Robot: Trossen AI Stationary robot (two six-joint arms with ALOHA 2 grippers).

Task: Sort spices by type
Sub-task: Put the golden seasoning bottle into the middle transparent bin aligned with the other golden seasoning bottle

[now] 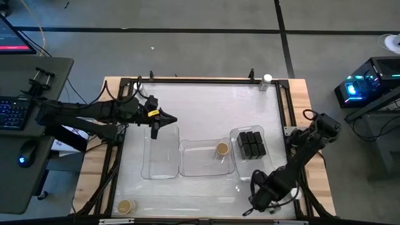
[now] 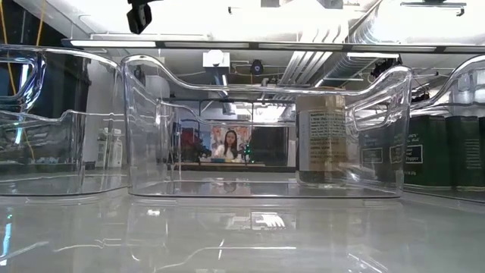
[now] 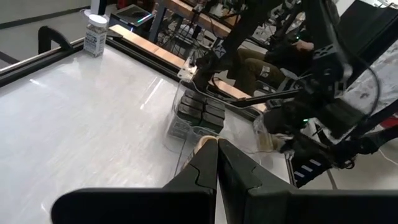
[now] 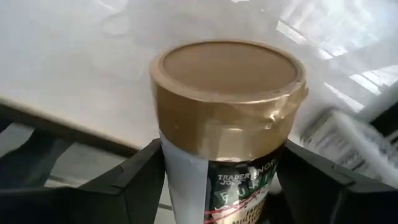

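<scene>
My right gripper (image 1: 257,195) stands at the table's near right corner, shut on a tan-topped spice jar (image 4: 227,93) with a green and white label. My left gripper (image 1: 165,120) hangs shut and holds nothing above the far end of the left clear tray (image 1: 159,156). The middle tray (image 1: 194,164) holds one tan-topped jar (image 1: 222,149), standing on its base. The right tray (image 1: 235,139) holds several black boxy spices (image 1: 250,144). Another tan-topped jar (image 1: 126,205) stands near the table's near left corner, and a white-lidded clear jar (image 1: 267,79) at the far right. My right gripper pinches the jar's labelled body (image 4: 186,180) below the tan lid, one finger (image 4: 134,183) on each side. The fingers come steeply from above. The lid faces up toward the wrist, and the jar's bottom is out of the picture.
The three clear trays stand side by side across the table's middle. A black frame rail (image 1: 200,79) runs around the white tabletop. A desk with a keyboard (image 1: 14,114) stands left of the table. In the low view a person sits far behind the table.
</scene>
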